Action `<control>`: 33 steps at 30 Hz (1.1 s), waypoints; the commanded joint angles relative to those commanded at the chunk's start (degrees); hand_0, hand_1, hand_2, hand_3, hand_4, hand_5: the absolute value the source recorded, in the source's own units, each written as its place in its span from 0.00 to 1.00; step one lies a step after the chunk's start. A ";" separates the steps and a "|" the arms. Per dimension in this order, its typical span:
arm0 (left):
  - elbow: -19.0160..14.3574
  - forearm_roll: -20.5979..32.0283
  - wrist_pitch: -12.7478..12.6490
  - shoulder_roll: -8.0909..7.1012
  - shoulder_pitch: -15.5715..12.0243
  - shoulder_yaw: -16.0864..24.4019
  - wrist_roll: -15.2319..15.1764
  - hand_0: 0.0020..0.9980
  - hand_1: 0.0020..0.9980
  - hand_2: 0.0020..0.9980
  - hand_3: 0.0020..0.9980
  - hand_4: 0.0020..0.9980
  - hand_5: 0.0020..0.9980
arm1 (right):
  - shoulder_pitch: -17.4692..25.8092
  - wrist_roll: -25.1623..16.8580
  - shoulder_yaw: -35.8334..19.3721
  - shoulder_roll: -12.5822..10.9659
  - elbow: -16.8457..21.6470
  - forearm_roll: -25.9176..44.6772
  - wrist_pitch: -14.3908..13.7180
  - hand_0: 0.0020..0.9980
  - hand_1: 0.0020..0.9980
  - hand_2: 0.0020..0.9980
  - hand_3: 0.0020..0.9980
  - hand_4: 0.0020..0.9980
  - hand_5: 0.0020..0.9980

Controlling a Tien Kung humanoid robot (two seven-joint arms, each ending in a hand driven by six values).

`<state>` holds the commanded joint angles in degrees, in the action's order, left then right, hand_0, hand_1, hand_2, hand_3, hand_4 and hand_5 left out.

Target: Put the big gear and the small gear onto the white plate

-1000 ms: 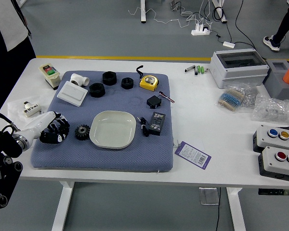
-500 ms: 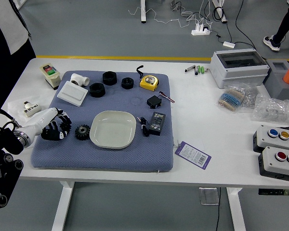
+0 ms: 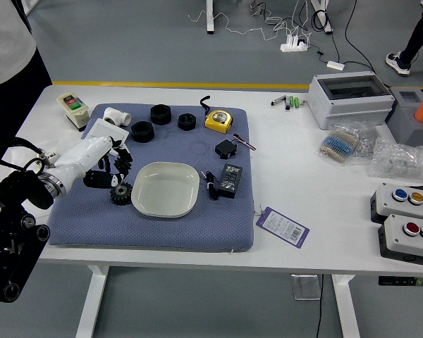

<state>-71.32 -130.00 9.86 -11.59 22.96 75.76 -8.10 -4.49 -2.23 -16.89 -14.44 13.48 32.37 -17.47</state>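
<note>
Across the floor from me stands the white table (image 3: 303,239), its right end cut off by the picture's edge. Past its far left corner a person (image 3: 10,49) in dark and pale clothing shows only in part. The robot's left arm (image 3: 21,239), black and cropped at the left side, reaches in over the blue-gray mat (image 3: 77,229); it has come farther over the mat than half a second ago, and the patch that the hand covered then is partly bare mat now.

The white-shelled left hand (image 3: 92,163) has swung toward the far side and nearer the plate. Its black fingers are curled, closed around a dark toothed piece, the big gear (image 3: 123,160) as best I can make out. Black against black, the grip is hard to read, and much of that gear is hidden. It's up off to the left of the oval off-white plate (image 3: 166,190), which hasn't budged.

A white rectangular panel (image 3: 104,129), whole before, is now partly covered by the hand. The small white bottle (image 3: 49,156) is mostly lost behind the arm and its cables. The small gear (image 3: 120,194) sits where it was, on the mat just beside the plate's left rim; whether a fingertip touches it, I can't tell.
</note>
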 joint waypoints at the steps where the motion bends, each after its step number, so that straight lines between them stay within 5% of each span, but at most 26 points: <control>1: 0.03 0.00 -0.44 0.10 0.37 -1.07 -0.11 0.32 0.33 0.37 0.41 0.42 0.00 | 0.00 -0.01 0.02 0.00 0.00 0.02 -0.01 0.67 0.69 0.74 0.56 0.79 0.68; 10: 2.69 0.00 -1.56 0.92 1.31 -6.77 0.65 0.37 0.40 0.43 0.46 0.38 0.00 | 0.13 -0.02 0.30 -0.01 0.02 0.17 -0.10 0.67 0.69 0.74 0.56 0.79 0.68; 11: 2.99 0.00 -1.39 1.01 1.31 -7.20 0.80 0.49 0.48 0.52 0.51 0.71 0.00 | 0.13 -0.02 0.31 -0.01 0.03 0.13 -0.10 0.67 0.69 0.74 0.56 0.79 0.68; 16: 4.29 0.00 -0.22 1.41 1.29 -8.33 1.16 0.49 0.48 0.52 0.51 0.71 0.00 | 0.19 -0.03 0.33 -0.07 0.05 -0.02 -0.07 0.67 0.69 0.74 0.56 0.79 0.68; 17: 4.34 0.00 0.04 1.45 1.27 -8.36 1.19 0.56 0.66 0.74 0.61 0.84 0.02 | 0.18 -0.05 0.28 -0.07 0.05 -0.01 -0.07 0.67 0.69 0.74 0.56 0.78 0.68; 22: 4.06 0.00 0.89 1.46 1.36 -8.21 1.28 0.56 0.66 0.74 0.61 0.84 0.02 | 0.08 -0.11 -0.08 -0.10 0.06 -0.05 -0.08 0.67 0.69 0.74 0.56 0.78 0.68; 23: 3.96 0.00 1.01 1.46 1.41 -8.17 1.29 0.64 0.77 0.82 0.72 0.85 0.03 | 0.03 -0.12 -0.15 -0.11 0.06 -0.06 -0.09 0.67 0.69 0.74 0.56 0.79 0.68; 33: 2.27 0.00 0.60 1.42 0.73 -5.81 1.40 0.69 0.83 0.88 0.80 0.87 0.03 | -0.14 -0.06 -0.31 -0.19 0.02 0.08 -0.14 0.67 0.69 0.74 0.56 0.79 0.68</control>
<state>-69.05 -130.00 10.47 -10.17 23.69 69.95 -6.69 -4.63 -2.29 -17.20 -14.64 13.50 32.45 -17.61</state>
